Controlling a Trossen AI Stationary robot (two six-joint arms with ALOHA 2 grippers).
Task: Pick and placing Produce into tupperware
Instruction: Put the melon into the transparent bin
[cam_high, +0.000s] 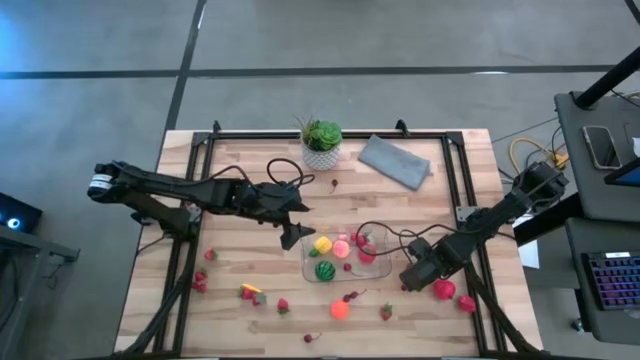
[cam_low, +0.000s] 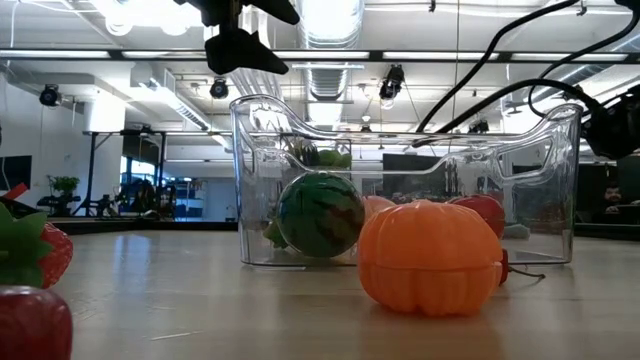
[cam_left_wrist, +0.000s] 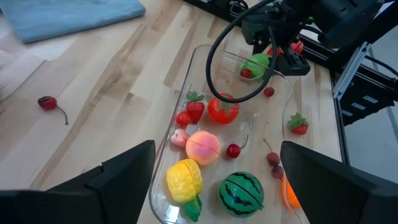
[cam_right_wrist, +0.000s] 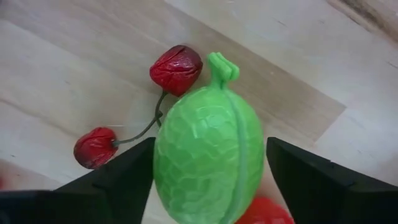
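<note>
The clear tupperware (cam_high: 310, 268) sits mid-table and holds a striped melon (cam_left_wrist: 241, 194), a yellow fruit (cam_left_wrist: 184, 180), a peach (cam_left_wrist: 203, 147), a tomato (cam_left_wrist: 224, 109) and a strawberry (cam_left_wrist: 194, 106). My right gripper (cam_high: 413, 277) is down at the table just right of it, closing on a green fruit (cam_right_wrist: 208, 155). A pair of cherries (cam_right_wrist: 176, 68) lies right beside that fruit. My left gripper (cam_high: 293, 237) hangs open above the tupperware's left end, holding nothing. An orange pumpkin (cam_low: 430, 255) rests on the table in front of the tupperware. My right gripper is closing on the green fruit at its two bulging sides (cam_right_wrist: 163, 168), one finger on each side. The fingers (cam_right_wrist: 118, 183) come from above, pointing down. The fruit lies with its stem end pointing away from the wrist. I cannot tell whether it is off the table.
A potted plant (cam_high: 321, 143) and a folded grey cloth (cam_high: 395, 160) stand at the far edge, with a single cherry (cam_high: 334, 183) near them. Loose red produce lies at the near left (cam_high: 200, 282) and near right (cam_high: 444, 290). Black frame rails (cam_high: 455, 180) run along the table's sides.
</note>
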